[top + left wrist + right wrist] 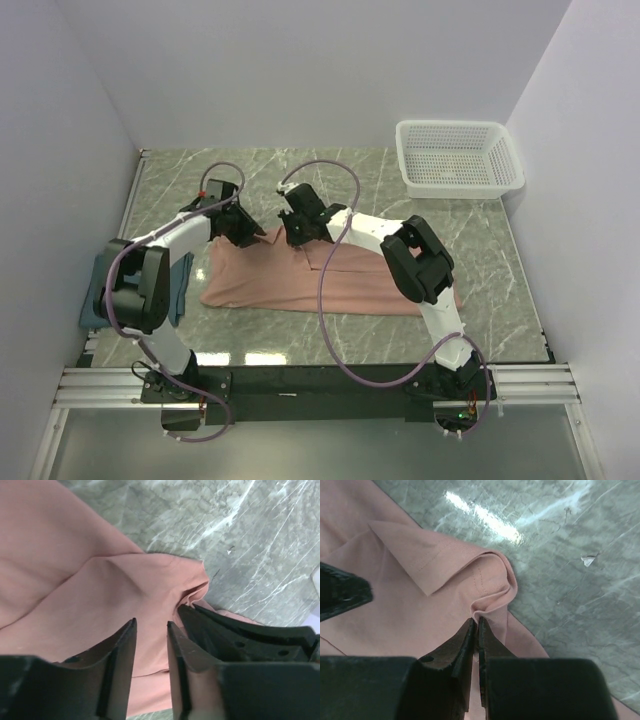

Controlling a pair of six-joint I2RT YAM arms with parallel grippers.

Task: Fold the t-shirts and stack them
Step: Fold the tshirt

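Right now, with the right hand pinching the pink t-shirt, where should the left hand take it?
Probably the far edge of the pink t-shirt, just left of the right hand's pinch, coming in at a slant. The cloth lies loose and creased into a soft ridge there, and the left hand hangs above it with fingers apart.

You get the whole table (pixel 380 190) from above and behind; both wrist views look close down at the same salmon-pink shirt (pixel 260 280).
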